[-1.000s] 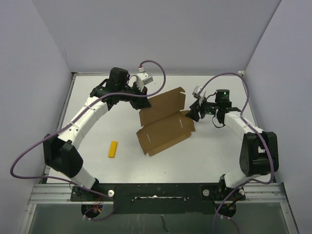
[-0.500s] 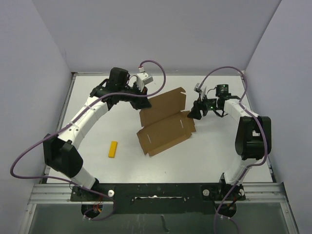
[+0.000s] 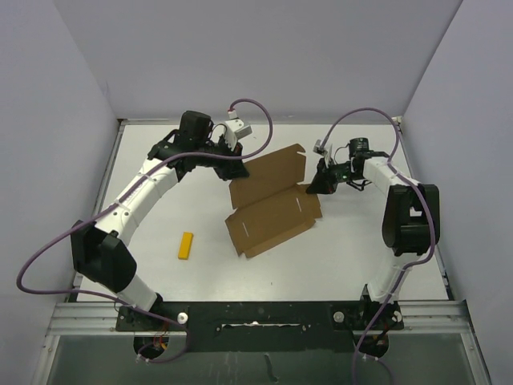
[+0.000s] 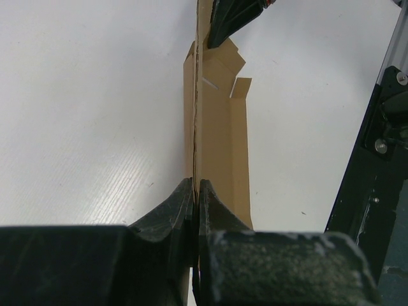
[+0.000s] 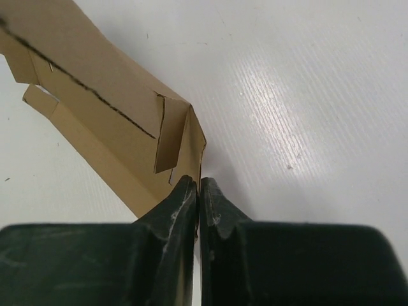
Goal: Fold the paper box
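Note:
The paper box (image 3: 272, 200) is a brown creased cardboard sheet lying mid-table, its rear panel tilted up from the front panel. My left gripper (image 3: 239, 170) is shut on the raised panel's left edge; in the left wrist view the thin cardboard edge (image 4: 220, 127) runs straight into the closed fingertips of that gripper (image 4: 196, 183). My right gripper (image 3: 314, 188) is shut on the small flap at the box's right end. In the right wrist view that flap (image 5: 191, 137) stands upright between the fingertips of the gripper (image 5: 198, 180).
A small yellow bar (image 3: 186, 245) lies on the white table (image 3: 345, 257) left of the box. Grey walls close the table at the back and on both sides. The black base rail (image 3: 256, 314) runs along the near edge.
My right gripper was open beside the box's right end and has now shut on the end flap. The right arm's elbow has swung toward the back. The left arm has not moved.

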Robot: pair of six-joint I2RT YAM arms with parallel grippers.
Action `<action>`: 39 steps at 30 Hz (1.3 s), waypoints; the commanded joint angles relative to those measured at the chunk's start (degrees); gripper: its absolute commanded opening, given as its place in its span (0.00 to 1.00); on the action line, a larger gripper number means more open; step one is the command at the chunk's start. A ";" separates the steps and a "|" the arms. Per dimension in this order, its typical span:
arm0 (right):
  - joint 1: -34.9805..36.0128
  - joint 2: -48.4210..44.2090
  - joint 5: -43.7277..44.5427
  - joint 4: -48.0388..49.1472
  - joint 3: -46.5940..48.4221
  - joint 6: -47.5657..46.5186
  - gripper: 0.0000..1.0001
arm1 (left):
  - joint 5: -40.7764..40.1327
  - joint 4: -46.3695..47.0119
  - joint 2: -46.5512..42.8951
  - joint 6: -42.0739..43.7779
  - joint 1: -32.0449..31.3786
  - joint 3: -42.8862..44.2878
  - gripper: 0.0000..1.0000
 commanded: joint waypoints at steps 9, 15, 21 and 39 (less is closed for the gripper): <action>2.46 -20.58 2.21 48.16 -21.57 15.04 0.00 | 4.28 5.22 -7.20 -5.85 -0.28 2.45 0.00; 7.91 -19.80 16.14 73.80 -33.23 16.43 0.00 | 3.96 7.83 -5.69 -5.36 -0.15 -0.65 0.00; 11.58 -15.74 28.54 97.08 -42.82 16.10 0.00 | 4.76 9.22 -4.24 -5.48 -0.45 -1.78 0.00; 9.01 -15.11 17.51 95.88 -45.94 21.79 0.09 | 4.13 8.16 -3.99 -4.27 -1.15 -4.30 0.00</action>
